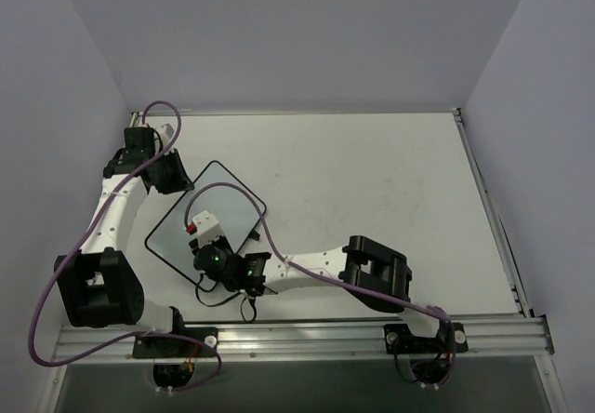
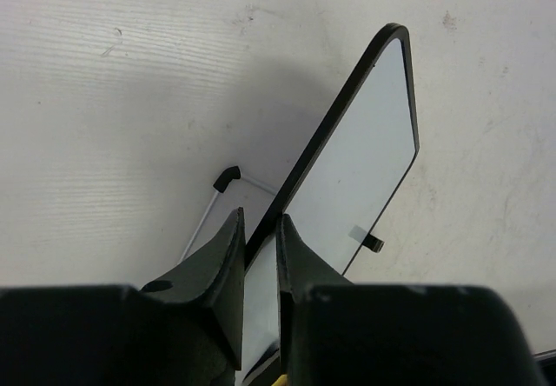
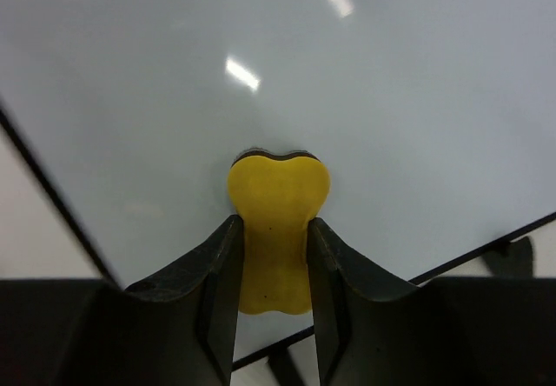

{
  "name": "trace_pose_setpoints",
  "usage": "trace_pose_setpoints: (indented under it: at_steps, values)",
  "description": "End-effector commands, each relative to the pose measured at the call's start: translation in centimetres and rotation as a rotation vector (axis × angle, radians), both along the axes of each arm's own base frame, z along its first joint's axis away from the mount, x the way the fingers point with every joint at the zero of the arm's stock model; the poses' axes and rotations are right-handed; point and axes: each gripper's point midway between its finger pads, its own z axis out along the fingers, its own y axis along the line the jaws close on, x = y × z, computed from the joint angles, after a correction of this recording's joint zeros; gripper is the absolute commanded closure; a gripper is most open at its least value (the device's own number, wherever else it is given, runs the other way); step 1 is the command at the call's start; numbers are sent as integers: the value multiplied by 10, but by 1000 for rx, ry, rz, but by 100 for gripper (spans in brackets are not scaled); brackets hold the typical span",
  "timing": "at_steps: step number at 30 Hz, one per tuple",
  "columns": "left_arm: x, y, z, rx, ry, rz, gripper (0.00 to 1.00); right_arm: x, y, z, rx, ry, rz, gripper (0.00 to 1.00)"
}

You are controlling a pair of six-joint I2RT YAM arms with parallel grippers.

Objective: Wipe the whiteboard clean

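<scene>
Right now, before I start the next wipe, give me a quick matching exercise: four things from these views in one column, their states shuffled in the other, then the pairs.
Things
1. left gripper
2. right gripper
3. whiteboard
4. yellow block

States
A. shut on the yellow block
B. glossy, reflecting lights
C. shut on the whiteboard's black edge
D. far end meeting the whiteboard's face

Pairs: 1-C, 2-A, 3-B, 4-D

Glossy black-framed whiteboard (image 1: 226, 197) with rounded corners sits turned cornerwise, near left
</scene>
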Motion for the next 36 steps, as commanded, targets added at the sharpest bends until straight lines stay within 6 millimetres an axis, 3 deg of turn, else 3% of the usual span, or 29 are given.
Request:
trace_pose_setpoints:
  at_steps: [1, 17, 21, 36]
  values:
    - [-29, -26, -8, -73, 98, -29, 98, -43, 19, -10, -1, 99, 142, 100]
    - [-46, -22, 6, -63, 78, 8, 85, -42, 9, 0, 7, 92, 119, 100]
    - [-50, -20, 6, -53, 79, 19, 73, -41, 6, 4, 12, 89, 113, 100]
    - [-51, -17, 16, -38, 61, 37, 44, -35, 2, 26, 33, 62, 96, 100]
